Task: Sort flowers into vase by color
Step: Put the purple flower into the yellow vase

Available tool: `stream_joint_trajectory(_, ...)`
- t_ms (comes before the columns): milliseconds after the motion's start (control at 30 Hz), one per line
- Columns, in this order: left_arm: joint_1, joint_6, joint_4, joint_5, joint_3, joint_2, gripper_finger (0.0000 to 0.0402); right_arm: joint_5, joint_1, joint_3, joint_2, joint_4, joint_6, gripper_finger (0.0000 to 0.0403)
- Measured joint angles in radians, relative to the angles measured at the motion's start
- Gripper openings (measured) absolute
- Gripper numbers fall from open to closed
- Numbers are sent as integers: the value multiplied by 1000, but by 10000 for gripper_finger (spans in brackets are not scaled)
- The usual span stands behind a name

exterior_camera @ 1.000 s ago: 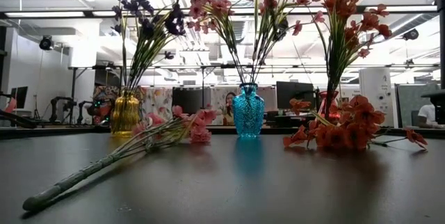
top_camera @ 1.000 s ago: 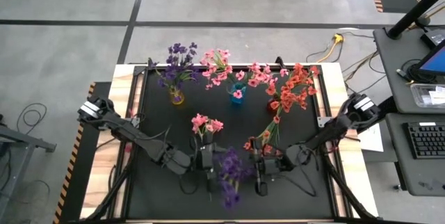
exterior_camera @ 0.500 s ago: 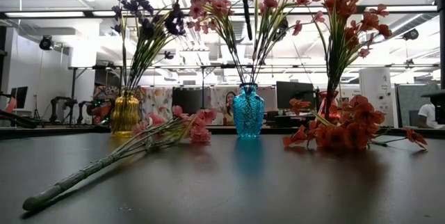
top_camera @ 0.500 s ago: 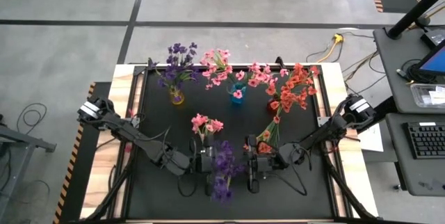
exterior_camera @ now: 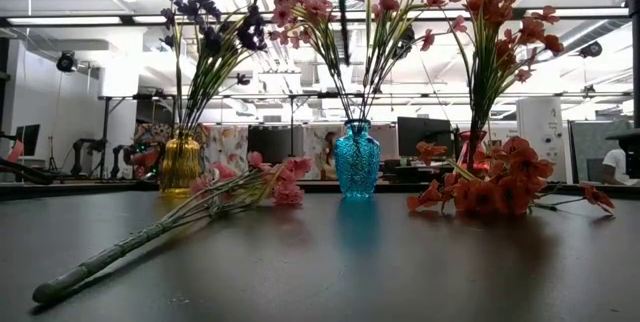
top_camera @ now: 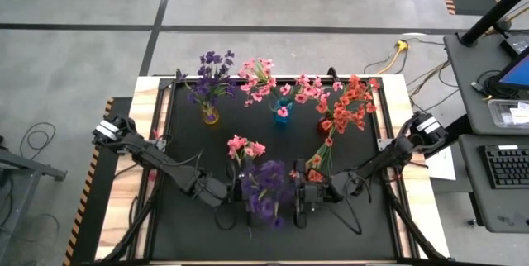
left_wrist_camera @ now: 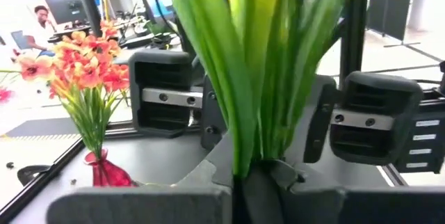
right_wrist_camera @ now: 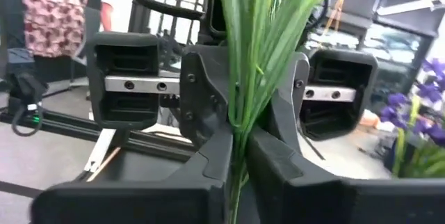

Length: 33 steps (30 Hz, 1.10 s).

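A purple sprig (top_camera: 266,193) is held upright at the near middle of the table (top_camera: 364,231), its stem clamped by both the left gripper (top_camera: 246,190) and the right gripper (top_camera: 300,193). A handover seems underway; next, one gripper must probably release before transport to the far-left yellow vase (top_camera: 212,116).

my arms: dark jointed links, black cables trailing
my left hand (left_wrist_camera: 243,182): matte black fingers
my carriages: silver rails, small screws

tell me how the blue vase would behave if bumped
Probably tippy: the blue vase is small and narrow, while its pink flowers rise tall and spread wide. It looks like glass, so likely breakable and somewhat slick to grip.
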<state>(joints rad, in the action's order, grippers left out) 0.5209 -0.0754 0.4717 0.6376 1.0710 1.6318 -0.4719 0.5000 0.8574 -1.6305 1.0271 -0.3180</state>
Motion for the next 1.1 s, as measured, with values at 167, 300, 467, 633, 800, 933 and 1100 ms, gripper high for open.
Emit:
stream_joint_trajectory(167, 1, 10, -30, 5, 0, -12, 8, -58, 4, 1, 38, -115, 64, 89)
stream_joint_trajectory(300, 2, 8, -26, 3, 0, -40, 8, -88, 4, 0, 68, -182, 72, 119)
stream_joint_trajectory(467, -10, -21, -114, 66, 0, -90, 7, -223, 3, 0, 122, -300, 75, 146)
stream_joint_trajectory(633, -49, -3, -259, 116, -1, -196, 7, -299, 1, 0, 192, -433, 75, 167)
stream_joint_trajectory(800, -108, 10, -370, 121, -9, -293, 7, -300, -3, 0, 245, -452, 36, 179)
stream_joint_trajectory(933, -132, 37, -428, 90, -27, -347, 7, -299, -3, 0, 267, -475, 19, 180)
stream_joint_trajectory(1100, -132, 197, -521, -35, -102, -353, 7, -300, -3, 0, 277, -635, 112, 178)
